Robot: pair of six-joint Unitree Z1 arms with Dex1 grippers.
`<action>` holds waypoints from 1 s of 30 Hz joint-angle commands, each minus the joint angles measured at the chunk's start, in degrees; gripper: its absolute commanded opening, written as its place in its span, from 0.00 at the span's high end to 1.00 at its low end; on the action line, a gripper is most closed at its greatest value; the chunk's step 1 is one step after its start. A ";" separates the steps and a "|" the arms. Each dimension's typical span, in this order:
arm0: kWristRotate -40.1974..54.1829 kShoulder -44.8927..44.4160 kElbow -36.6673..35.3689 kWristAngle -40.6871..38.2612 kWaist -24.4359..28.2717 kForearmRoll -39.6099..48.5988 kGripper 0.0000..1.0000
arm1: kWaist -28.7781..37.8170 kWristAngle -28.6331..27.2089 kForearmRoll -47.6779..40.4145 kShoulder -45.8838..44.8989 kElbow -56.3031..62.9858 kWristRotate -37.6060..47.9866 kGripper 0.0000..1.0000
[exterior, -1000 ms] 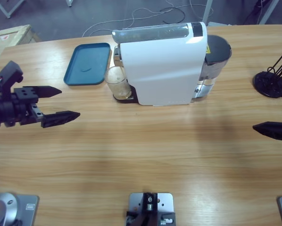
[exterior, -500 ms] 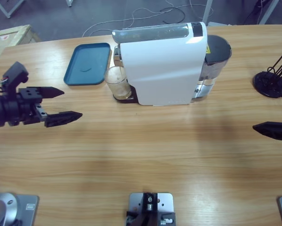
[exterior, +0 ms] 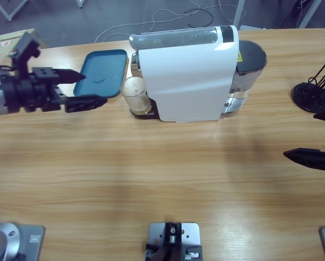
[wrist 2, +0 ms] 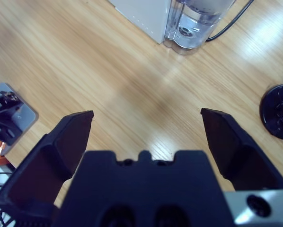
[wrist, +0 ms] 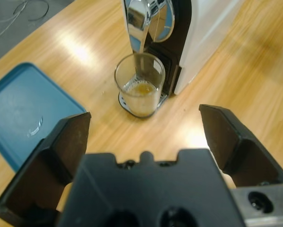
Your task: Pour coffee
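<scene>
A small clear glass tumbler (exterior: 134, 95) stands on the drip tray of the white coffee machine (exterior: 189, 76), under its chrome spout (wrist: 141, 19). Light brown coffee (wrist: 142, 88) fills about half of the tumbler (wrist: 139, 85). My left gripper (exterior: 95, 88) is open, left of the tumbler and apart from it, its jaws pointing at the glass over the near edge of the blue tray. In the left wrist view the left gripper (wrist: 145, 116) frames the tumbler. My right gripper (exterior: 300, 135) is open and empty at the table's right edge, over bare wood (wrist 2: 146, 115).
A blue tray (exterior: 101, 73) lies left of the machine, partly under the left gripper's far jaw. The machine's water tank (exterior: 247, 68) sits at its right end. A black wire stand (exterior: 314, 92) is at the far right. A cardboard box (exterior: 10, 43) sits at the far left.
My left gripper has moved toward the table's far side and rightward, closing in on the tumbler, still open. The right gripper has shifted slightly, and its second jaw now shows.
</scene>
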 commanded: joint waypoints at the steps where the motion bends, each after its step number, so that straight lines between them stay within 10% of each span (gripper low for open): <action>1: 3.83 8.39 -0.37 -4.44 0.67 -7.68 0.01 | 0.48 0.49 1.23 3.10 -0.85 -1.68 0.00; 30: 9.60 27.49 -0.17 -5.24 -0.99 -22.22 0.03 | -1.77 0.07 1.67 4.67 -1.13 -1.73 0.00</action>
